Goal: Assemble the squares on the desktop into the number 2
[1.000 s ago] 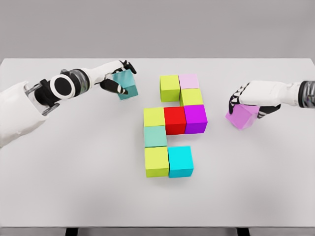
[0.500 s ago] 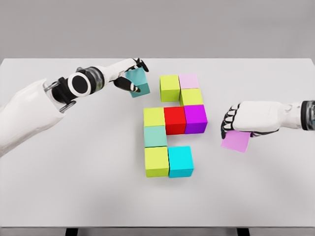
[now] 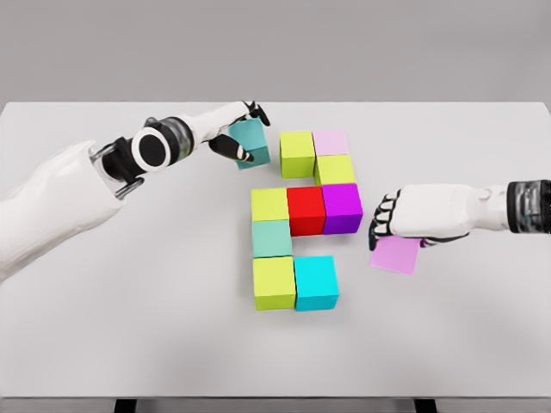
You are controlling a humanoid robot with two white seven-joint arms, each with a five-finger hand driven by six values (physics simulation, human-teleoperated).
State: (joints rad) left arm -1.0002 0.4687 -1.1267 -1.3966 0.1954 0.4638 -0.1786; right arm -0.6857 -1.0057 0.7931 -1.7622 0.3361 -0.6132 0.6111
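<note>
Squares in bright colours sit grouped near the middle of the white table [image 3: 103,327], forming a partial figure. At the far end a lime square [image 3: 296,153] stands beside a pale pink square [image 3: 331,142], with a second lime square [image 3: 335,169] directly below the pink one. The middle row reads, from left to right, a third lime square [image 3: 269,204], a red square [image 3: 306,210] and a magenta square [image 3: 342,207], all touching. Under the left end of that row comes a mint square [image 3: 272,238], then a fourth lime square [image 3: 274,282], and a cyan square [image 3: 315,281] touches that one on its right.

The left hand [image 3: 231,129] reaches in from the left side and grips a teal square [image 3: 250,144], fingers closed over its top and near side. That square is tilted and sits just left of the far lime one, with a narrow gap between them (whether it rests on the table or is lifted off it cannot be told).

The right hand [image 3: 405,219] comes in from the right edge, palm down, dark fingertips curled over the upper edge of a light purple square [image 3: 396,255]. This square is held to the right of the magenta one and above-right of the cyan one, clear of both, and looks tilted toward the camera.
</note>
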